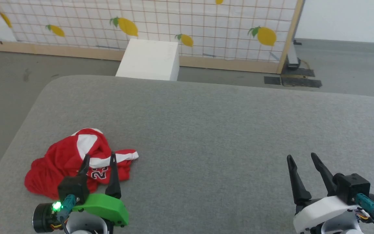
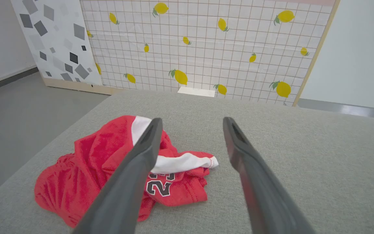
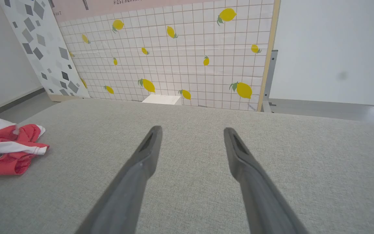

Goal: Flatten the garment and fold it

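A wide, soft-cornered platform (image 1: pixel 213 130) covered in grey woven upholstery with a fine, even weave fills most of the head view. The garment (image 1: pixel 65 162), a pair of bright red shorts in soft, slightly fuzzy fabric, lies crumpled in a loose heap at about 8 o'clock on the platform, near its left edge. White stripe panels curl across the top of the heap, a narrow white band with red trim sticks out toward 3 o'clock, and dark digits outlined in white show on a fold at the near side. The left gripper (image 1: pixel 99 155), on a glossy green plastic mount, sits at 7 o'clock. Its two long, tapering dark fingers are spread wide and point toward 12 o'clock over the near right part of the heap; they do not touch the cloth. In the left wrist view, one finger crosses in front of the red fabric and the other stands over bare upholstery. The right gripper (image 1: pixel 301 156), on a smooth white mount, sits at 5 o'clock, well apart from the shorts, with its matte fingers also spread wide over bare grey weave. Beyond the far edge at 12 o'clock stands a plain white block (image 1: pixel 149 60). Behind it is a wood-framed panel (image 1: pixel 206 26) printed with a thin grid and yellow lemons, on a smooth grey floor (image 1: pixel 8 81).
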Controlling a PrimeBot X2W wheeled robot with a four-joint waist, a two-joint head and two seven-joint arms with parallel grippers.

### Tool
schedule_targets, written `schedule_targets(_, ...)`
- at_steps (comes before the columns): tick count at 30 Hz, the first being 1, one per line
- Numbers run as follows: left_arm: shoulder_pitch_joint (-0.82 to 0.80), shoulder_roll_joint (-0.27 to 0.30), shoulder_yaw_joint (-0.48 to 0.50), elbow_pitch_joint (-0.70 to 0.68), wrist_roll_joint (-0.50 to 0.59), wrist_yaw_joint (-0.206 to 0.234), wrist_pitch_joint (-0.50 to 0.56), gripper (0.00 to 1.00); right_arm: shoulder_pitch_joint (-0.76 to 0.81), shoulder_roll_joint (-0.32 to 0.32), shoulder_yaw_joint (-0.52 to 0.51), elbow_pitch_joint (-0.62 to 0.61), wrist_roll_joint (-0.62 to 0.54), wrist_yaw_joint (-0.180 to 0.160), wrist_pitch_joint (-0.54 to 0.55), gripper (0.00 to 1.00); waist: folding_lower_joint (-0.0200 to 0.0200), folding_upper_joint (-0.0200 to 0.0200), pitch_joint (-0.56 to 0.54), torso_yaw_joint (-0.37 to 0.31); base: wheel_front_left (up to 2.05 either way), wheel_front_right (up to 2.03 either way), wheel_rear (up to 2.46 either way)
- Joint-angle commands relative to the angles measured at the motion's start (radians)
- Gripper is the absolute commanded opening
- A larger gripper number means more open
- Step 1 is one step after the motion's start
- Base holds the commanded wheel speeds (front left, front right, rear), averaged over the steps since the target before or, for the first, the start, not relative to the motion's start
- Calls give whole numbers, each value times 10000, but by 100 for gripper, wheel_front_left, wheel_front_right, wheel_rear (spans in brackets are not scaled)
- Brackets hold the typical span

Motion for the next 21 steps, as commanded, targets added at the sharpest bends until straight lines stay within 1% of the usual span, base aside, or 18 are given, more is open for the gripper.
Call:
schedule_targets(1, 169, -20, 14, 37, -151, 55, -96, 100, 148, 0, 26, 58, 115, -6, -115, 100, 0, 0, 45, 276, 0, 0, 0)
schedule_targets(21, 422, -27, 120, 73, -580, 287, -505, 100, 106, 0, 325, 474, 509, -8, -522, 100, 0, 0, 79, 1778, 0, 0, 0)
